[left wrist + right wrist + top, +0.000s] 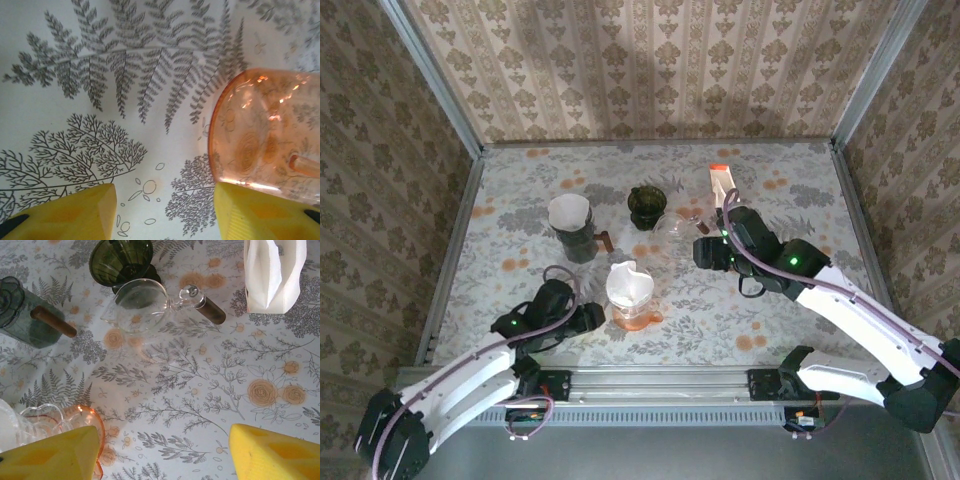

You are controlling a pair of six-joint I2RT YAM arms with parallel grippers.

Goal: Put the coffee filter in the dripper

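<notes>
Coffee filter (626,280) appears seated in the dripper (640,314); at its nine o'clock your left gripper (162,220), like the right gripper (162,455), gapes empty; next, back clear gently

1. The left arm (460,375) is stretched low from its base at the near left, forward and to the right.
2. The left gripper (592,318) is pointed rightward; its yellow fingers (75,215) are seen parted, with nothing between them.
3. The right arm (860,310) is reached from the near right, forward and leftward, and is bent at the elbow.
4. The right gripper (705,252) is pointed leftward; its yellow fingers (275,452) are spread wide, and nothing is gripped.
</notes>
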